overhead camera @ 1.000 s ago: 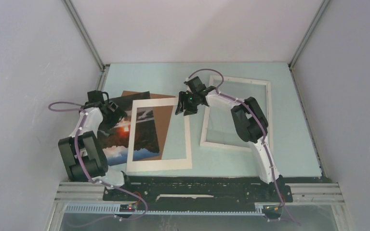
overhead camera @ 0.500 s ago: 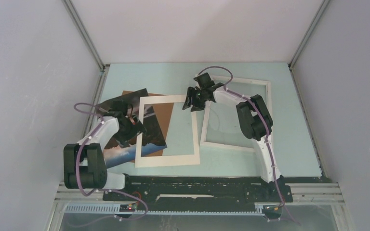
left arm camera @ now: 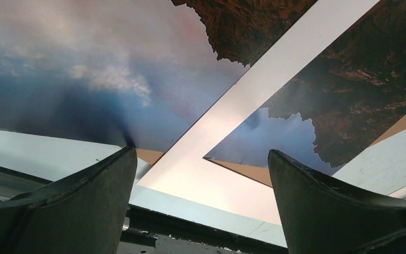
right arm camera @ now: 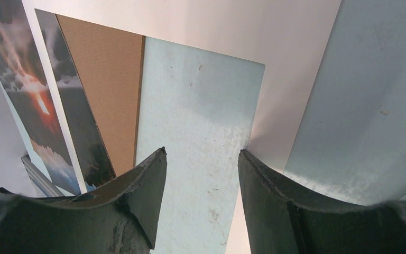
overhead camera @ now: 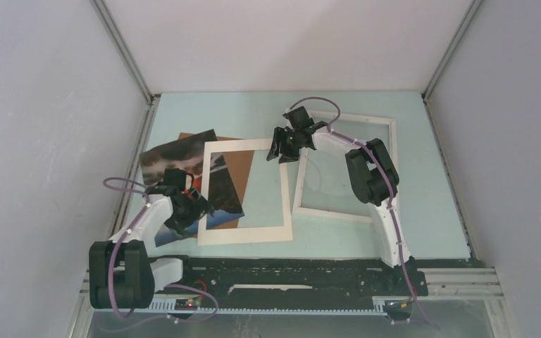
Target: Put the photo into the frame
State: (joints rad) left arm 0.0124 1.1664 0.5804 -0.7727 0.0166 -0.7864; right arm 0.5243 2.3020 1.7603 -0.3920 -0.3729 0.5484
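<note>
Left pincer (overhead camera: 196,206) spread over photo (overhead camera: 165,158); right pincer (overhead camera: 279,153) part-spread at mat (overhead camera: 246,234) corner.
Mat and arm hide much of photo; board (overhead camera: 239,174) barely shows.

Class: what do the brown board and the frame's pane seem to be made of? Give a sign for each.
Brown board: probably cardboard or fibreboard, matte, evenly grainy tan. Pane of the frame: clear glass or acrylic; the table shows through.

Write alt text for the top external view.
A sunset photo lies partly under a white mat, a white frame to their right. Left fingers hang open over the photo; right fingers sit at the mat's far corner.
</note>
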